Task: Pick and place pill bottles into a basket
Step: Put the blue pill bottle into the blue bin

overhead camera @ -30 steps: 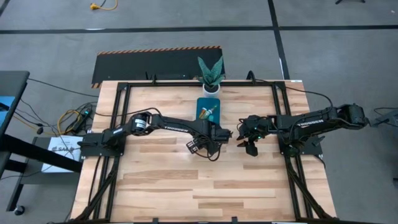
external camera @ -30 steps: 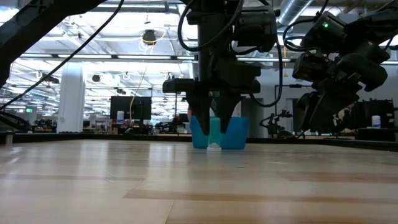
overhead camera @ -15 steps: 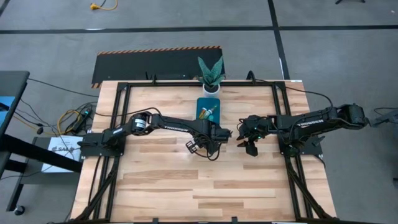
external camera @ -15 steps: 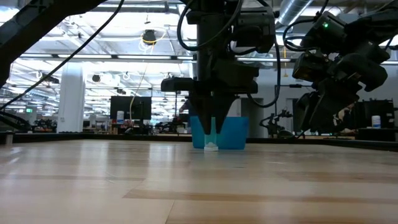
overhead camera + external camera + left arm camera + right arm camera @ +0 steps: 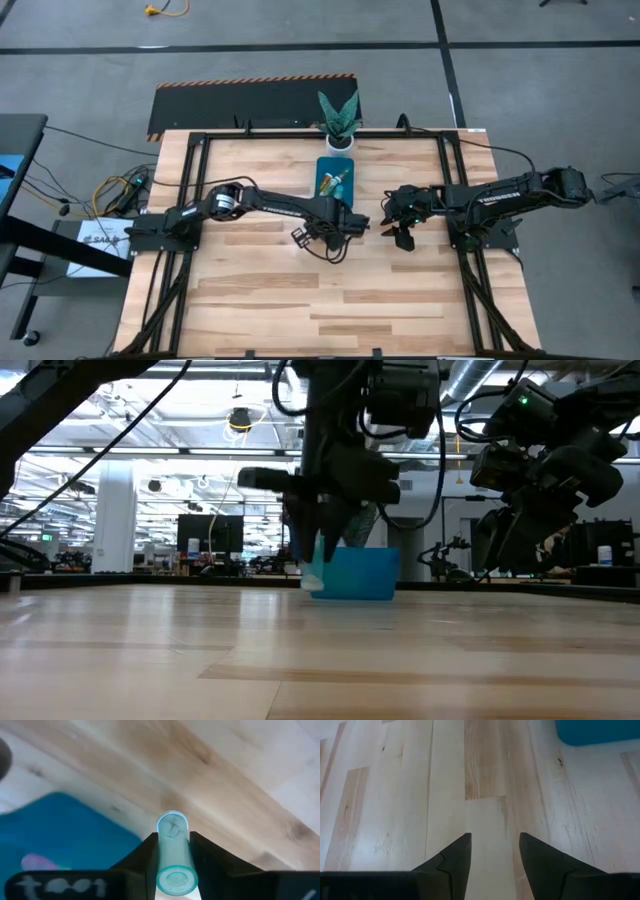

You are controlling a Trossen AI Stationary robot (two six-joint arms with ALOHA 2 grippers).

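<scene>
My left gripper (image 5: pixel 300 237) is near the table's middle, just on the near-left side of the teal basket (image 5: pixel 336 177). It is shut on a pale green translucent pill bottle (image 5: pixel 173 854), which also shows in the low view (image 5: pixel 312 574). The basket holds other small bottles (image 5: pixel 340 181), one of them pink (image 5: pixel 38 863). My right gripper (image 5: pixel 401 236) waits open and empty above the wood, on the basket's near-right side; its wrist view shows the basket's corner (image 5: pixel 598 730). My left gripper pinches the bottle's side walls (image 5: pixel 161 851) between its two fingers, which lie along the bottle. The fingers come from above, tipped a little off straight down. The bottle's pale capped end (image 5: pixel 172 826) points past the fingertips at the table and hangs just clear of the wood.
A white pot with a green plant (image 5: pixel 338 122) stands at the table's far edge behind the basket. Black frame rails (image 5: pixel 196 200) run along the table's left and right sides. Bare wood lies near the front edge.
My left gripper has shut on the bottle, which stood on the table. It has then risen a little, moved toward the table's left edge and tipped. The bottle has come off the wood with it.
</scene>
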